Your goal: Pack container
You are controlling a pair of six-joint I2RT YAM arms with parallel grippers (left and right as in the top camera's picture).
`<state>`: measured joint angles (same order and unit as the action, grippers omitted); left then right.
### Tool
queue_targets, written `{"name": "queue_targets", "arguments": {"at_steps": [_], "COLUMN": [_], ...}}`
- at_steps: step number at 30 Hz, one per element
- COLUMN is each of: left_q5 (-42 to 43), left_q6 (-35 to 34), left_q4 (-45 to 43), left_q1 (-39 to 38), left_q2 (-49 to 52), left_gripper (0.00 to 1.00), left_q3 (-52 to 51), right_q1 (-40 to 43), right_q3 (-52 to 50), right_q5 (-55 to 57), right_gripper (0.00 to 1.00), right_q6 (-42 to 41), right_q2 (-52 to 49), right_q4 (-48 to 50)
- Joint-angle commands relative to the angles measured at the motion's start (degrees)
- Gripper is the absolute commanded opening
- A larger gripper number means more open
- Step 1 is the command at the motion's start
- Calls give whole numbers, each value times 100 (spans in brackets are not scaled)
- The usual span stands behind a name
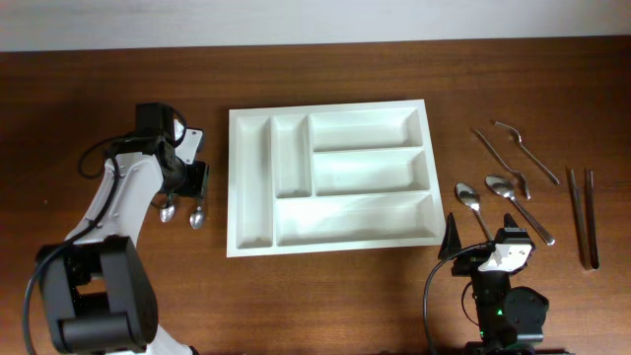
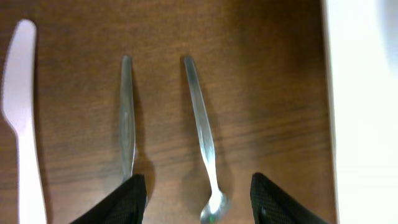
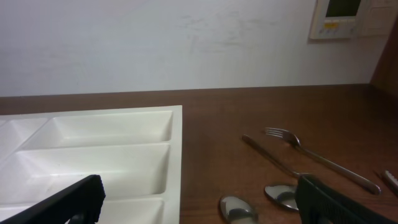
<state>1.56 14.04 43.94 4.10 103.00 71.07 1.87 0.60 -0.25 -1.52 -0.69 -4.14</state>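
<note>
The container [image 1: 330, 235] is a white five-compartment tray in the table's middle, and all its compartments are bare. My left gripper [image 1: 187, 187] is open, low over two metal spoons left of the tray. In the left wrist view one spoon [image 2: 202, 130] lies between the open fingers [image 2: 199, 208]. The other spoon [image 2: 126, 118] lies by the left finger. The tray's edge [image 2: 364, 112] is at the right. My right gripper [image 1: 483, 245] is open and empty near the front edge. In its wrist view its fingers [image 3: 199, 211] frame the tray [image 3: 93, 155] and two spoons [image 3: 239, 210].
A white plastic knife [image 2: 22, 124] lies left of the two spoons. Right of the tray lie two spoons [image 1: 468, 197], two forks [image 1: 527, 150] and two long dark utensils [image 1: 584, 217]. A wall stands behind the table.
</note>
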Motion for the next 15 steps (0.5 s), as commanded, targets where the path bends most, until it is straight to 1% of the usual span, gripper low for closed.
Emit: {"name": "queue_targets", "arguments": {"at_steps": [1,3,8,12,15], "left_q5": [81,83,83,81,85], "left_q6": [240,238,238,238,236], "left_q4": [-63,-116,-258,-264,-256], "left_q1": [2,4,4,4,4], "left_q2": [330,461,691,802,931], "left_gripper": [54,50,48,41,40], "left_q3": [98,98,98,98,98], "right_q1": [-35,-35,-35,-35,-35], "right_q3": [-28,-28,-28,-28,-28], "right_q5": [-55,-55,-55,-55,-55], "right_gripper": [99,99,99,99,99], "right_q6": [-22,-22,-22,-22,-22], "right_q2": [37,37,37,37,37], "right_q4": [-33,-31,-33,-33,-33]}}
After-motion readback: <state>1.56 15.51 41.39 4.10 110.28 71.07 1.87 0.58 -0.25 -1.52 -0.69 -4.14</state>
